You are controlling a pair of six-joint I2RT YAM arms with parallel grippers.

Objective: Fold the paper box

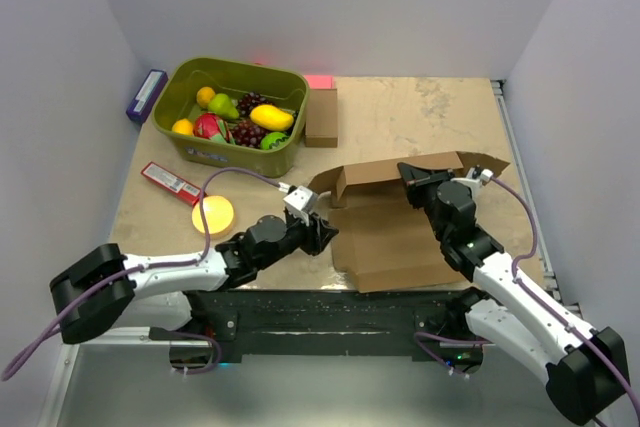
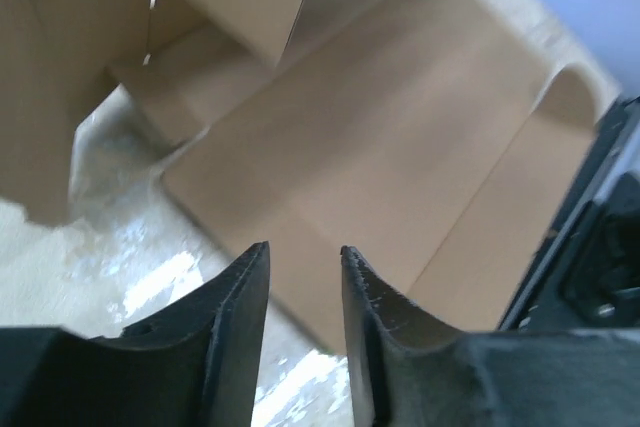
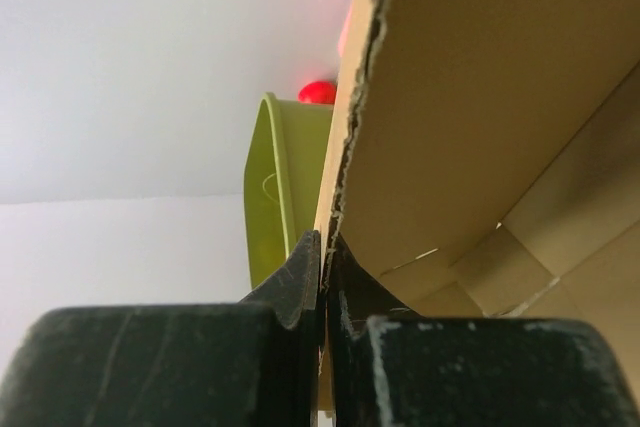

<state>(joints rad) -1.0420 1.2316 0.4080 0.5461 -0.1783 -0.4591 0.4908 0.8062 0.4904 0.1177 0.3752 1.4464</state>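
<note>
Brown paper box (image 1: 400, 237), raised back edge clenched in right gripper (image 3: 322, 242), left gripper (image 2: 303, 247) released beside left edge

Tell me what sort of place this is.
Probably a robot lab test cell: white walls enclose the table, left arm and right arm are mounted at its near edge, and props include a green fruit bin and the paper box.

L tool (image 2: 303, 252) parted, empty, near paper box (image 2: 400, 147).
</note>
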